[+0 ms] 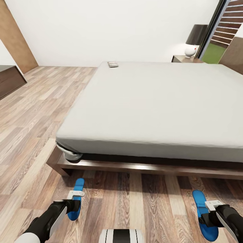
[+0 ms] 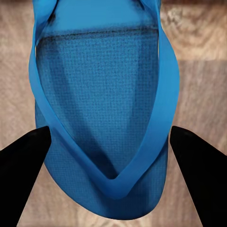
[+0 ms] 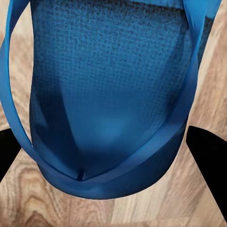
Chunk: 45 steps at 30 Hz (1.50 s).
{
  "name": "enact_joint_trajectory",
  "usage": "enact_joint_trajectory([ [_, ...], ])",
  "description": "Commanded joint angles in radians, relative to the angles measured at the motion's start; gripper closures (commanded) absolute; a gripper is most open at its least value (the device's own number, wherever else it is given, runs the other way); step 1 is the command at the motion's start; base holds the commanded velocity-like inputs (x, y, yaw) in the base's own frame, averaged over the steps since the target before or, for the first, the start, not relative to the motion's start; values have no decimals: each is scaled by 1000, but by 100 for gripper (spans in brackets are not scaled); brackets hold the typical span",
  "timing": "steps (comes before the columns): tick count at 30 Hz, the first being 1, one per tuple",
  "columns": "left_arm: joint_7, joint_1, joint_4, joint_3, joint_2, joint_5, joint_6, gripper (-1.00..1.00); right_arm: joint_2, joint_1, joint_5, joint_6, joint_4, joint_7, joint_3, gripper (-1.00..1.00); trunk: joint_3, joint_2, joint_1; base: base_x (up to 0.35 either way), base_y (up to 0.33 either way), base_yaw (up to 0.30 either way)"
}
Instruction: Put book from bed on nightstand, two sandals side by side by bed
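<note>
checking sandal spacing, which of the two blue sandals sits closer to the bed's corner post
The sandal at the left gripper: this left sandal is held near the bed frame's near-left corner. The right sandal is held far along the frame's side.

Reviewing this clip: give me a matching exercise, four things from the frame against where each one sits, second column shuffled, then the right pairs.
Things:
1. book
2. left sandal
3. right sandal
4. lamp

Places:
A. on the nightstand past the bed's far side
B. held in the left gripper
C. at the mattress's far corner
D. held in the right gripper

Pairs: 1-C, 2-B, 3-D, 4-A
</note>
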<state>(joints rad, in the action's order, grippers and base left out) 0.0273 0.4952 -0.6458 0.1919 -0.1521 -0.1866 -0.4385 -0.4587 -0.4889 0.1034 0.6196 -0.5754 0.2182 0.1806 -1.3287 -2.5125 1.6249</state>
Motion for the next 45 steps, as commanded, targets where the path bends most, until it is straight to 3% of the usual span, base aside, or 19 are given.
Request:
enact_joint_trajectory([
  [1, -4, 0, -2, 5, -1, -10, -5, 100, -2, 0, 10, 5, -1, -3, 7, 100, -1, 0, 0, 0, 0, 0],
  [20, -4, 0, -3, 5, -1, -10, -4, 100, -2, 0, 10, 5, -1, -3, 7, 100, -74, -5, 8, 0, 0, 0],
  [26, -14, -1, -2, 6, -1, -9, 51, 100, -2, 0, 10, 5, -1, -3, 7, 100, -74, -5, 8, 0, 0, 0],
  [29, -52, -2, -2, 9, 0, -8, 68, 100, -2, 0, 10, 5, -1, -3, 7, 100, -74, -5, 8, 0, 0, 0],
  [35, -139, -4, 32, 26, 31, 14, 123, 100, -2, 0, 10, 5, -1, -3, 7, 100, -74, -5, 8, 0, 0, 0],
  [45, -154, -5, 55, 29, 43, 19, 129, 100, -2, 0, 10, 5, -1, -3, 7, 100, -82, -5, 9, 0, 0, 0],
])
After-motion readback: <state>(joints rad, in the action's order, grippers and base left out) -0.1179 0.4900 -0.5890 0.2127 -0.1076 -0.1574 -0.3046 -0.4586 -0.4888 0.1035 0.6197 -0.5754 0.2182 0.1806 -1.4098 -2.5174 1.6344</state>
